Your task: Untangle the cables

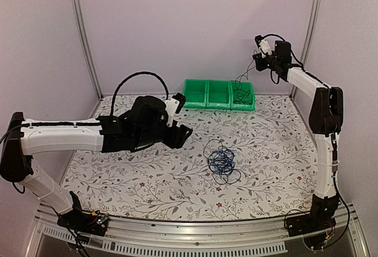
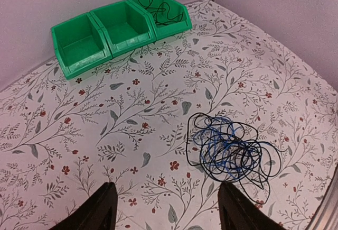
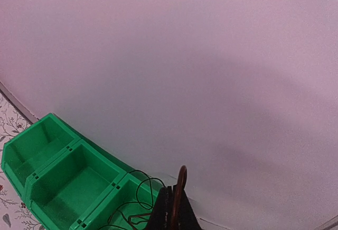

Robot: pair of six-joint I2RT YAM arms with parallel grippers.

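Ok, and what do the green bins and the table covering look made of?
Green bins: likely moulded plastic, smooth with a slight sheen and ribbed rims. Table covering: a matte sheet with a printed floral pattern; cloth or vinyl, cannot tell.

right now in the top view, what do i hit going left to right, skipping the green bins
left gripper → cable tangle → right gripper, shut on a black cable

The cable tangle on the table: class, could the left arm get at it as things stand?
Probably yes: the left end effector is open, and only bare tablecloth lies between it and the cable tangle.
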